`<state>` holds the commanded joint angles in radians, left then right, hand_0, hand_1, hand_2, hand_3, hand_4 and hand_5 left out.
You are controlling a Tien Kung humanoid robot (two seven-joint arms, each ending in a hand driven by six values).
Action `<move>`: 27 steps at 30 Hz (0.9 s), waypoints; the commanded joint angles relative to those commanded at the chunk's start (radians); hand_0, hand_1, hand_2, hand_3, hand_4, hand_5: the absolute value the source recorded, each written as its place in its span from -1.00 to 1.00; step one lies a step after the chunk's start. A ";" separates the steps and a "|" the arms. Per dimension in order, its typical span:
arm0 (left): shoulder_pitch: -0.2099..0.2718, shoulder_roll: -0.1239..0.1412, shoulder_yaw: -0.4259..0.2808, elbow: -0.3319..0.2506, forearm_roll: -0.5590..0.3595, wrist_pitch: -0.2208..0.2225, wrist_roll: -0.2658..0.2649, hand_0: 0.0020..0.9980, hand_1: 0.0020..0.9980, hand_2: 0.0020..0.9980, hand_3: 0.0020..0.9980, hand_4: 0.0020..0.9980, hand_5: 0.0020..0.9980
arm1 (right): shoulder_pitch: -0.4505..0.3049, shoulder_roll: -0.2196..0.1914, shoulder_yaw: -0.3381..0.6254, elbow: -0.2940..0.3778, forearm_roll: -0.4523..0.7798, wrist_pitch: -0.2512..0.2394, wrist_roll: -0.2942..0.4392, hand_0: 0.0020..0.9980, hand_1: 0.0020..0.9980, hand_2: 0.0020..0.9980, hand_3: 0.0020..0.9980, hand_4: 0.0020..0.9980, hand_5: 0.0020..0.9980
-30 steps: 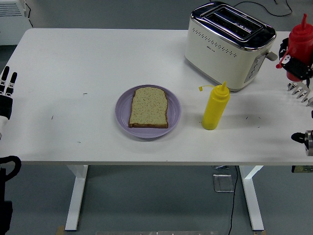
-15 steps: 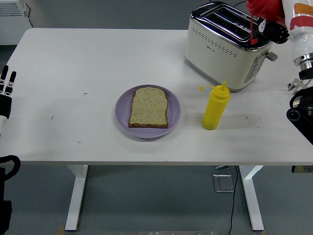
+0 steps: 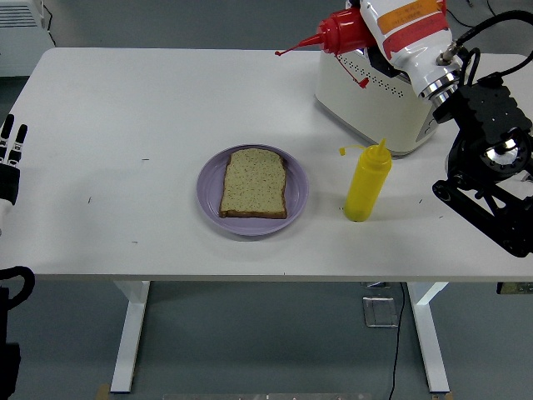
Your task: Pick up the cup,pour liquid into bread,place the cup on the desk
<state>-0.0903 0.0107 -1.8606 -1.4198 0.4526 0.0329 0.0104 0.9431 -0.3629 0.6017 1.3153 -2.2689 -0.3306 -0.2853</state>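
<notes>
While the right arm reaches in over the toaster (image 3: 391,104), its robot hand is plainly holding something; the red squeeze bottle (image 3: 340,33) lies tipped sideways at its end, nozzle pointing left. Bread (image 3: 254,182) sits on the purple plate (image 3: 210,197) mid-table (image 3: 150,108), the yellow bottle (image 3: 366,181) just right of it. The left robot hand (image 3: 10,154) rests at the left edge, fingers extended, empty.

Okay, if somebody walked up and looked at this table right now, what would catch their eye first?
Probably the red squeeze bottle, tipped sideways in the air at the top, nozzle pointing left, carried by the right arm in front of the cream toaster. Next, the slice of bread on the purple plate at the table's centre, with the upright yellow squeeze bottle just to its right.
</notes>
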 joint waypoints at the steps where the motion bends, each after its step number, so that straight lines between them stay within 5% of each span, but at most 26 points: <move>1: 0.000 0.000 0.000 0.000 0.000 0.000 0.000 0.55 0.46 0.47 0.39 0.02 0.98 | 0.002 0.001 -0.007 -0.003 0.000 0.005 0.002 -0.62 -0.54 -0.36 -0.29 -0.17 -0.99; 12: 0.003 0.001 0.000 0.000 0.000 0.000 -0.001 0.55 0.47 0.47 0.40 0.02 0.99 | -0.016 -0.008 0.129 0.003 0.000 -0.006 0.006 -0.60 -0.53 -0.36 -0.28 -0.18 -1.00; 20: 0.004 0.000 0.004 0.000 0.000 0.000 0.000 0.55 0.47 0.47 0.39 0.03 1.00 | -0.015 -0.007 0.012 -0.024 0.000 0.007 0.008 -0.59 -0.52 -0.35 -0.27 -0.17 -1.00; 27: 0.005 0.001 0.003 0.000 0.000 0.001 -0.001 0.56 0.48 0.47 0.40 0.03 1.00 | -0.007 -0.009 0.122 -0.019 0.000 -0.031 -0.031 -0.59 -0.52 -0.35 -0.27 -0.15 -1.00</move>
<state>-0.0849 0.0121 -1.8576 -1.4201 0.4530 0.0335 0.0092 0.9357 -0.3724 0.7235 1.2968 -2.2689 -0.3615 -0.3164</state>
